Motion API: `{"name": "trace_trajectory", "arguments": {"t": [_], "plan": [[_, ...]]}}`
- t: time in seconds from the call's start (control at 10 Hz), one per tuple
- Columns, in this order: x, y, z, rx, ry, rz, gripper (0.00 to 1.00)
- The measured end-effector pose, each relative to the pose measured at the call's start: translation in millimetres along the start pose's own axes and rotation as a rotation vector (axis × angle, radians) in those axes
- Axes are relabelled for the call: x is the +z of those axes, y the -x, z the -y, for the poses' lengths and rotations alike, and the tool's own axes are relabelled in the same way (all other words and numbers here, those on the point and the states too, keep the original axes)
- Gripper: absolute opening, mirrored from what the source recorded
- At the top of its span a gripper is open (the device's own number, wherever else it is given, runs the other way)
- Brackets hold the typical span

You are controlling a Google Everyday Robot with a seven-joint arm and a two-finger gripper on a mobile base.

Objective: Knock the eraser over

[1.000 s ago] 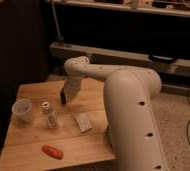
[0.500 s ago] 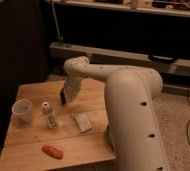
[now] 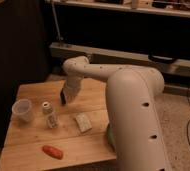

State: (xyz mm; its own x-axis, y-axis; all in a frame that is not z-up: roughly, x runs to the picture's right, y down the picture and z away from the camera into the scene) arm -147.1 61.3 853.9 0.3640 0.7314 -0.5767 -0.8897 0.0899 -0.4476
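Observation:
A small upright object with a pale band, which I take for the eraser (image 3: 46,107), stands on the left part of the wooden table (image 3: 95,90). My gripper (image 3: 64,97) hangs at the end of the white arm (image 3: 88,70), low over the table, just right of the eraser and slightly behind it. It stands a short gap away from the eraser and does not touch it.
A clear plastic cup (image 3: 22,110) stands left of the eraser. A pale small item (image 3: 52,122) lies just in front of it. A white packet (image 3: 82,122) lies mid-table. A red-orange object (image 3: 53,151) lies near the front edge. My bulky white arm body (image 3: 133,125) covers the table's right side.

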Motion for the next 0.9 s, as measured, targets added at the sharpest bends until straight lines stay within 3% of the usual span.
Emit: {"name": "trace_trajectory", "arguments": {"t": [0.3, 0.6, 0.9], "plan": [[0.8, 3.5, -0.2, -0.029, 0.006, 0.034, 0.02], [8.7, 32.1, -18.5, -0.203, 0.035, 0.139, 0.02], [17.3, 47.3, -28.4, -0.295, 0.057, 0.194, 0.02]]}}
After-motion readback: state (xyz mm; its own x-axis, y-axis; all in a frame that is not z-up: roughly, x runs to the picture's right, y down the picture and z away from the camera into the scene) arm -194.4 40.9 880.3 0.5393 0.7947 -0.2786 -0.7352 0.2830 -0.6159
